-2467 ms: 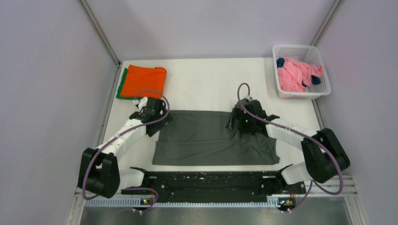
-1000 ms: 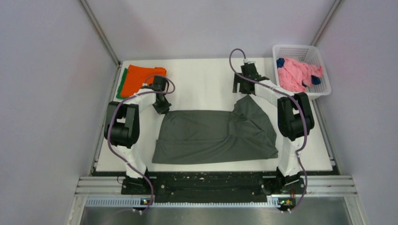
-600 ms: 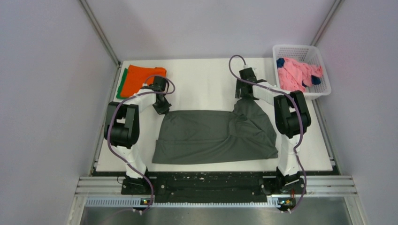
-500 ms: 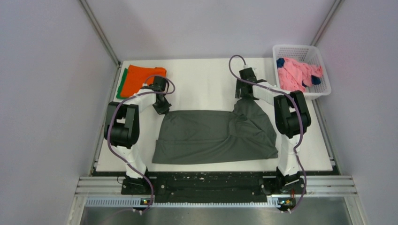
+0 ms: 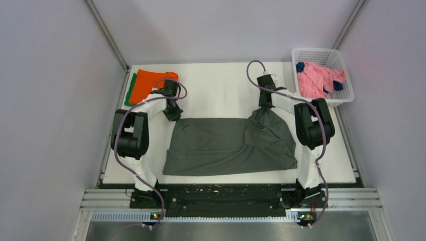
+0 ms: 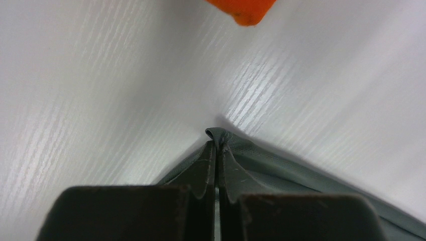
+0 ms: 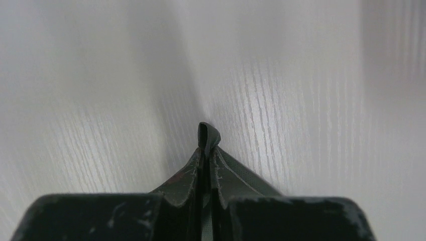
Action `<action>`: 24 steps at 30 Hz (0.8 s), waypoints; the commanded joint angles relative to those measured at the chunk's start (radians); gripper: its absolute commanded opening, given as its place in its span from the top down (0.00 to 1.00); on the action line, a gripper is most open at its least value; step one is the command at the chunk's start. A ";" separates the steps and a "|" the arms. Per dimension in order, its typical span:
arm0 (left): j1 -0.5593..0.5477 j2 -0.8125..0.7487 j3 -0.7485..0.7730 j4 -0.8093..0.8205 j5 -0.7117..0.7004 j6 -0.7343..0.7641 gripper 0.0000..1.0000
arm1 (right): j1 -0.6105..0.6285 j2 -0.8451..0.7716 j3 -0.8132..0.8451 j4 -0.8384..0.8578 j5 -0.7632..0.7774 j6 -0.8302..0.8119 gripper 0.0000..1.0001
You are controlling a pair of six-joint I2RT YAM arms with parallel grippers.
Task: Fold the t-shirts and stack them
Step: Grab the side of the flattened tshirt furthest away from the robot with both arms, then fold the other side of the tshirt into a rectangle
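Note:
A dark olive-grey t-shirt [image 5: 226,145] lies spread across the middle of the white table [image 5: 216,85]. My left gripper [image 5: 173,114] is shut on its far left corner; a pinch of cloth [image 6: 217,134] sticks out past the fingertips. At the far right corner my right gripper [image 5: 264,107] is shut on the shirt as well, a small fold [image 7: 207,134] poking out between the fingertips, and the cloth rises in a peak there. Folded orange [image 5: 155,85] and green [image 5: 130,90] t-shirts are stacked at the far left; the orange corner [image 6: 243,11] shows in the left wrist view.
A white lattice basket [image 5: 344,95] stands at the far right corner, holding crumpled pink [image 5: 316,80] and navy blue [image 5: 300,67] t-shirts. A black rail [image 5: 226,193] runs along the near edge between the arm bases. Grey walls close in both sides.
My right gripper moved out to the shirt's far right corner and closed on it, bunching the cloth into a peak. The left gripper moved down to its corner and closed on it.

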 commanded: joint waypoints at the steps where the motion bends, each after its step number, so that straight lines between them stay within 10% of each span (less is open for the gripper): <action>1: 0.002 -0.024 0.071 -0.016 -0.028 0.012 1.00 | -0.003 -0.125 0.006 0.013 0.018 -0.023 0.96; 24: -0.082 -0.555 -0.388 0.080 -0.053 -0.037 1.00 | 0.106 -0.943 -0.514 -0.201 -0.136 -0.003 1.00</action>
